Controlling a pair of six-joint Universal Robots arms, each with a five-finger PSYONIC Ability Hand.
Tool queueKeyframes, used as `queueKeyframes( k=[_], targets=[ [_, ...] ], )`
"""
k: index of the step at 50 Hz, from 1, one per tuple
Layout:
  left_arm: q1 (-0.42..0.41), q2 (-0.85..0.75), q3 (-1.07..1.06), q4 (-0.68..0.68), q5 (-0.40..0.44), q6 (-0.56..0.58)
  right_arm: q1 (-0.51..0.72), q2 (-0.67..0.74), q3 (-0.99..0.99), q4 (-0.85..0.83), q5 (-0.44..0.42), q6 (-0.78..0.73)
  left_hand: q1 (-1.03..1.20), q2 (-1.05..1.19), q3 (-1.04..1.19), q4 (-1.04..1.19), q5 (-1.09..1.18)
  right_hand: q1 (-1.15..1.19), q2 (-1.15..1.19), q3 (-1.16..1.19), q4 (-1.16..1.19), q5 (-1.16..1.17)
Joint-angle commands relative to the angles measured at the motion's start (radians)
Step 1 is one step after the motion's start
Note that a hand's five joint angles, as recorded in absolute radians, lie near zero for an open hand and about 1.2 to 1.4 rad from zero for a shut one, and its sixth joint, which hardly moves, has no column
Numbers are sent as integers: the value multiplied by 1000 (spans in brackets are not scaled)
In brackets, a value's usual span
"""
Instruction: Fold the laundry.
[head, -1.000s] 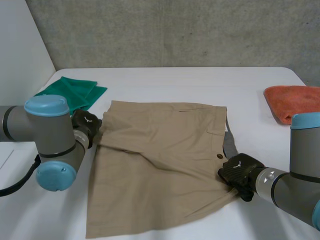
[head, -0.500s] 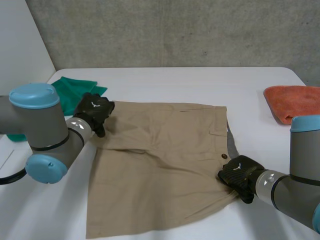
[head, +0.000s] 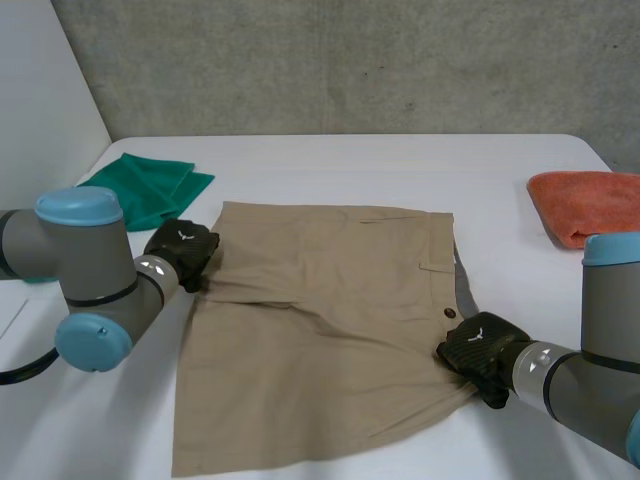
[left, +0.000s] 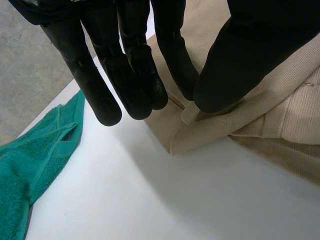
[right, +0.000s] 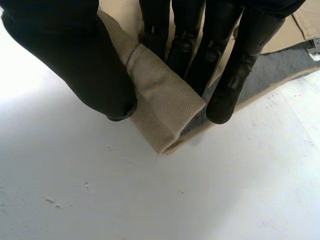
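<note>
Tan shorts (head: 320, 320) lie spread flat on the white table (head: 400, 165). My left hand (head: 180, 252) is at the shorts' left edge, close to the far left corner. In the left wrist view my left hand (left: 125, 60) has its thumb and straight fingers closed on a raised fold of the shorts (left: 280, 115). My right hand (head: 480, 348) is at the right edge, just below the button. The right wrist view shows that hand (right: 65, 55) pinching a doubled fold of the shorts (right: 160, 100) between thumb and fingers, low over the table.
A green towel (head: 145, 185) lies at the back left, close to my left hand, and shows beside the fingers as the green towel (left: 30, 155). An orange towel (head: 590, 205) sits at the right edge. Grey lining (head: 460, 290) peeks out along the shorts' right side.
My left hand lifted off toward the shorts' far left corner, then came back to the left edge. The right hand stayed put.
</note>
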Motion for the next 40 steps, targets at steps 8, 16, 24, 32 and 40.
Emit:
queueKeyframes(
  k=[8, 16, 24, 32, 40],
  targets=[
    [-20, 75, -65, 8, -156, 0, 3, -2, -5, -6, 4, 1, 249, 203, 208, 200, 243, 386, 185, 202, 203, 231],
    [-11, 71, -66, 13, -158, 0, 0, -2, -4, -6, 4, 1, 249, 203, 208, 200, 243, 386, 185, 202, 203, 231],
    [-25, 117, -77, 12, -164, -4, 5, -2, -10, -12, 3, 18, -299, -345, -340, -348, -305, 386, 185, 202, 203, 231],
    [-26, 337, -207, 10, -164, -24, 5, -4, -62, -12, -8, 135, -786, -833, -828, -835, -792, 386, 185, 202, 203, 231],
    [-121, 526, -394, -54, -153, -173, 2, 1, -120, -14, -14, 259, -790, -836, -831, -839, -796, 386, 185, 202, 203, 231]
  ],
)
